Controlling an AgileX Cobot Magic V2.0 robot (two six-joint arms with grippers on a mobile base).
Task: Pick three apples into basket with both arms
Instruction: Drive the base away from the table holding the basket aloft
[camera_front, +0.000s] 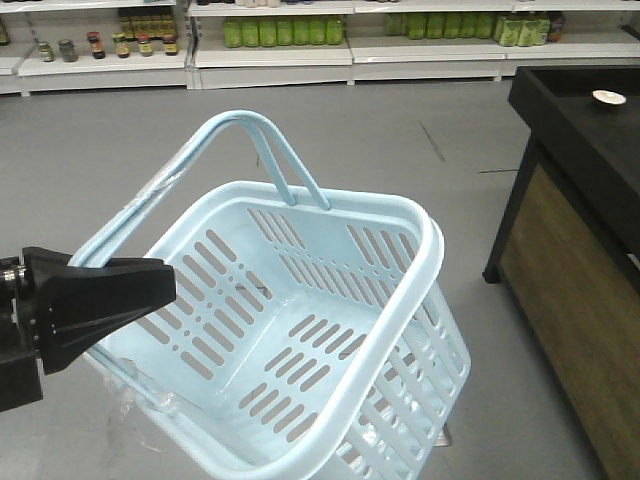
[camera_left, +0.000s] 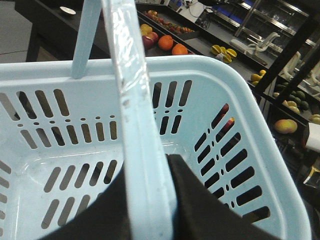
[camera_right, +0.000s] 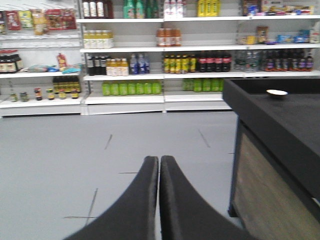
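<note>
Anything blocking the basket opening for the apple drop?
Nothing lies inside the basket. Only its own raised handles arch over one side, one clamped in the left gripper. The rest of the opening looks free.

Right tool with jaws pressed together above grey floor, black surface at right, small dish near its far edge, bottle-stocked shelves behind

Bench: black top, wood-panelled side, standing on grey floor, right of the right claw. On top: small white dish; beyond left claw, red apples, oranges, yellow fruits.
</note>
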